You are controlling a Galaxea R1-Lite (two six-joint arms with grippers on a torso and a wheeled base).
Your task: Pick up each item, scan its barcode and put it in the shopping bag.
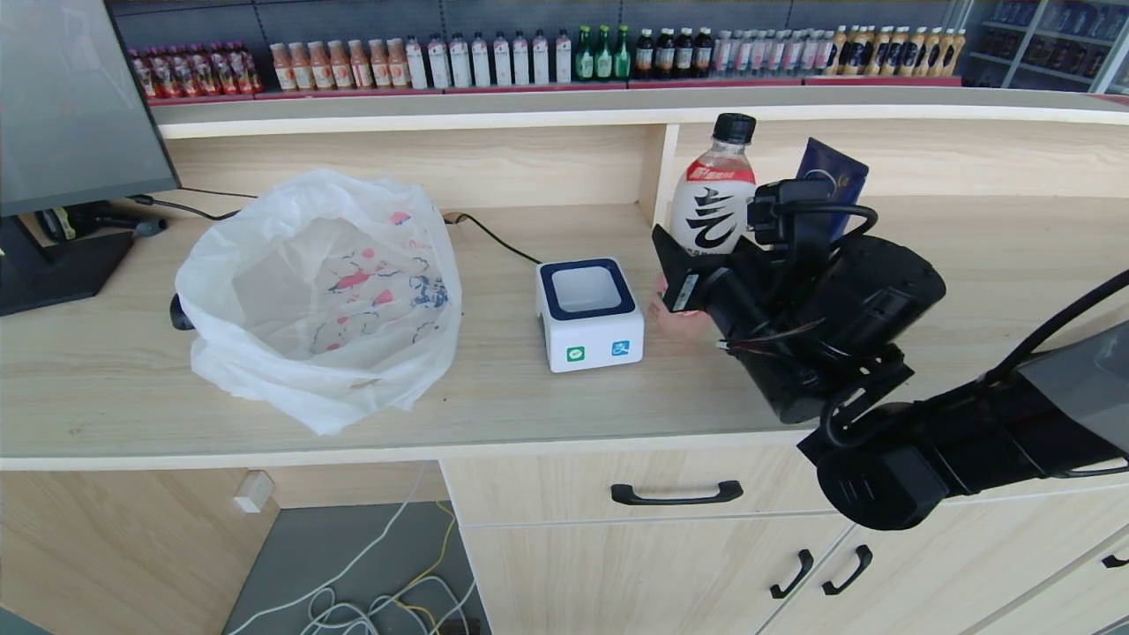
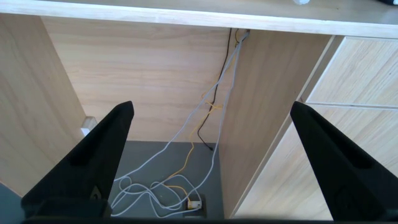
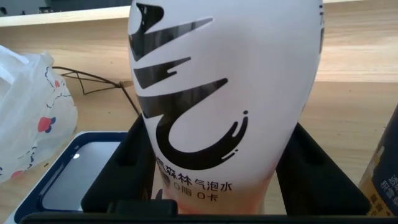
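A white bottle (image 1: 713,198) with a black cap and a red and black label stands upright on the wooden counter (image 1: 529,397), just right of the white barcode scanner (image 1: 588,313). My right gripper (image 1: 684,282) is shut on the bottle's lower body; in the right wrist view the bottle (image 3: 217,93) sits between the black fingers (image 3: 118,180), with the scanner (image 3: 74,180) close beside it. The white shopping bag (image 1: 326,291) stands open at the counter's left. My left gripper (image 2: 208,168) hangs open below the counter, facing the cables on the floor.
A dark blue tube (image 1: 833,181) stands to the right of the bottle. A monitor (image 1: 71,97) on its stand occupies the far left corner. A cable (image 1: 494,238) runs from the scanner to the back wall. Drawers (image 1: 675,494) lie below the counter's front edge.
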